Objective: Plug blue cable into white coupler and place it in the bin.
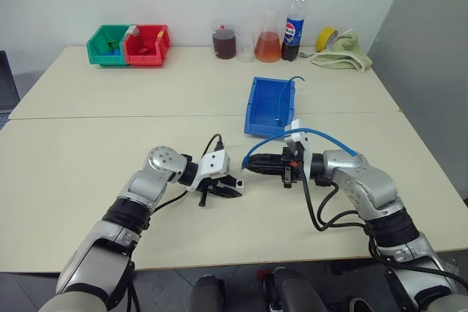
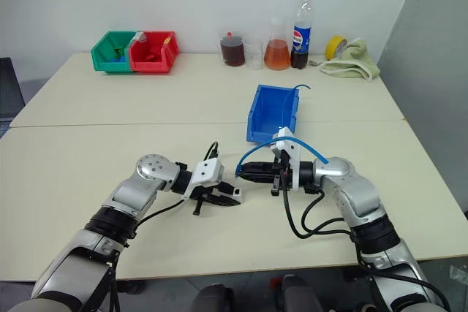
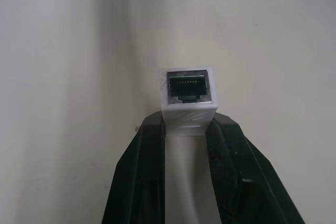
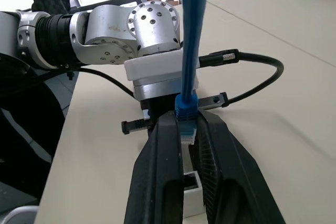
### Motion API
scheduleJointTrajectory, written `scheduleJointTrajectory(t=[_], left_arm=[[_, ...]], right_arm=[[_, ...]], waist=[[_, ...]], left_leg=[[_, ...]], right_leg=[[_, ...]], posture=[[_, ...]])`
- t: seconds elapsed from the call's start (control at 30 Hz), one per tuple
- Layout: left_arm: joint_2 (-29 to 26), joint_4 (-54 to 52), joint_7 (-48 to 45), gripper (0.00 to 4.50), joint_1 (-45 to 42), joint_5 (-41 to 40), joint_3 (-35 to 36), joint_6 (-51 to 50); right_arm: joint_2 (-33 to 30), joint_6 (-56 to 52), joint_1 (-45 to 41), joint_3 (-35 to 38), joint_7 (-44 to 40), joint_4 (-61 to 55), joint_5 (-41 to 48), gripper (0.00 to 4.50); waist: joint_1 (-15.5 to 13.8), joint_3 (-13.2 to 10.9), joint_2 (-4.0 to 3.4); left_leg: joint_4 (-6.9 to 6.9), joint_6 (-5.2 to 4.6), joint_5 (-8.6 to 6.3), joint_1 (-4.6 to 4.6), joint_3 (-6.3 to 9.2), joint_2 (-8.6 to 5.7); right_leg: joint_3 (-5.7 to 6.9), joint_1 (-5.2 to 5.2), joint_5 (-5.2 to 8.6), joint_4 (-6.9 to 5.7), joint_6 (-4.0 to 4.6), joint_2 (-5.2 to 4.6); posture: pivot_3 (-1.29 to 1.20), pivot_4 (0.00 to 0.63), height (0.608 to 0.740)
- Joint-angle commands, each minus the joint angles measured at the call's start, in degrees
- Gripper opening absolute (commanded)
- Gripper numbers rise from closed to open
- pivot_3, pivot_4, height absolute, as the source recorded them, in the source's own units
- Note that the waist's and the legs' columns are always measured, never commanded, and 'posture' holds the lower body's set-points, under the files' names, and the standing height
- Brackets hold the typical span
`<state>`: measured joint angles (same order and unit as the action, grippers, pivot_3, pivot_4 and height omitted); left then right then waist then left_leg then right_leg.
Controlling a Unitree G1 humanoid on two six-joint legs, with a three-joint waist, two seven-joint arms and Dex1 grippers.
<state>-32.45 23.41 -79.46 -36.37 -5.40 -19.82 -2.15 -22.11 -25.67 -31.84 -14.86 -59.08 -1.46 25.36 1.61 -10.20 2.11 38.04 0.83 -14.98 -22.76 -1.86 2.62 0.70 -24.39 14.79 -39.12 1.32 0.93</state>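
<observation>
I have the left tool (image 1: 232, 188) clamped on the coupler (image 3: 188, 97), socket facing the right tool (image 1: 248, 165), which pinches the cable (image 4: 188, 40) plug for insertion.

Our left gripper (image 1: 232, 187) clamps the white coupler (image 3: 188, 102), our right gripper (image 1: 251, 164) pinches the blue cable (image 4: 187, 109) at its plug. Both forearms reach inward over the desk (image 1: 88, 173), grippers tip to tip near the bin (image 1: 269, 106).
</observation>
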Motion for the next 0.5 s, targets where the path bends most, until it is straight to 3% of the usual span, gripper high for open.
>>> scheduleJointTrajectory(t=[0.03, 0.5], left_arm=[[0.20, -0.34, -0.22, 0.79, -0.54, -0.07, 0.89, -0.20], [0.22, 0.07, -0.19, 0.79, -1.12, 0.17, 0.94, -0.42]], right_arm=[[0.31, 6.52, -0.09, -1.15, -2.88, 1.98, -3.06, 0.16], [1.53, 14.28, -3.03, -3.01, -8.18, 11.32, -9.25, 0.16]], waist=[[-0.04, 0.00, 0.00], [-0.06, 0.00, 0.00]], left_leg=[[0.00, 0.00, 0.00, 0.00, 0.00, 0.00], [0.01, 0.01, 0.00, 0.02, 0.01, 0.01]], right_leg=[[0.01, 0.00, 0.00, 0.00, 0.00, 0.00], [0.01, 0.01, -0.01, -0.03, 0.03, 0.00]], posture=[[0.00, 0.150, 0.740], [0.00, 0.150, 0.740]])
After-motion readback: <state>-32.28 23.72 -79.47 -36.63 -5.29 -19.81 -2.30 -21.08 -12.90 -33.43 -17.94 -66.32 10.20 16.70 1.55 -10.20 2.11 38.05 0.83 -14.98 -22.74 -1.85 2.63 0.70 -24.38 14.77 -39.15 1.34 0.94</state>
